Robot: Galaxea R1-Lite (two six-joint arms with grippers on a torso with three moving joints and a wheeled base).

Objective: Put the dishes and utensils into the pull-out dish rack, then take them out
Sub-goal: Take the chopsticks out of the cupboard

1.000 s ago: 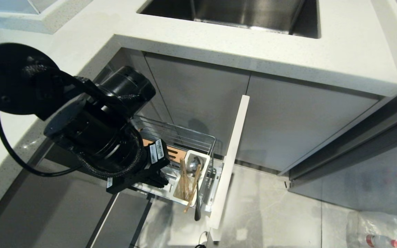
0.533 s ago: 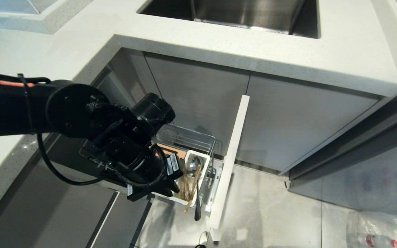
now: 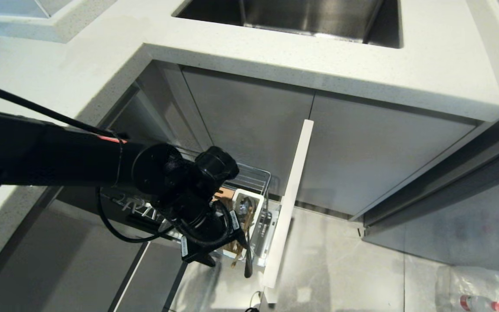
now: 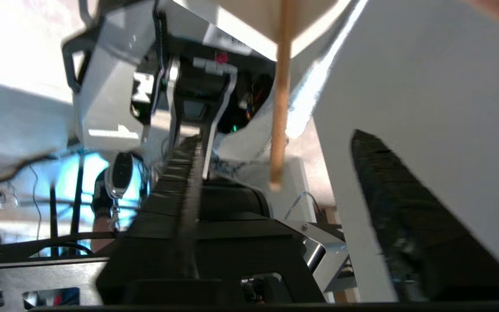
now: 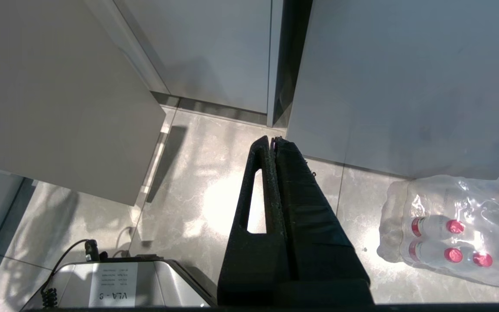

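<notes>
The pull-out dish rack (image 3: 256,175) stands drawn out below the counter, its pale drawer front (image 3: 293,190) facing right. In its white cutlery box (image 3: 256,200) stand the wooden chopsticks (image 3: 235,255) and the spoon, whose dark handle (image 3: 248,265) sticks out. My left gripper (image 3: 225,251) is low at the near end of that box. In the left wrist view it (image 4: 277,138) is open, with one chopstick (image 4: 280,108) hanging free between the fingers (image 4: 405,208). The dishes are out of view. My right gripper (image 5: 273,139) is shut and parked over the floor.
The white counter (image 3: 319,65) with a steel sink (image 3: 310,17) overhangs the rack. Grey cabinet doors (image 3: 371,151) stand behind and to the right. A wrapped pack of water bottles (image 5: 457,229) lies on the tiled floor at the right.
My left arm has swung down and to the right, from above the rack to the cutlery box. Its wrist now hides most of the rack.
</notes>
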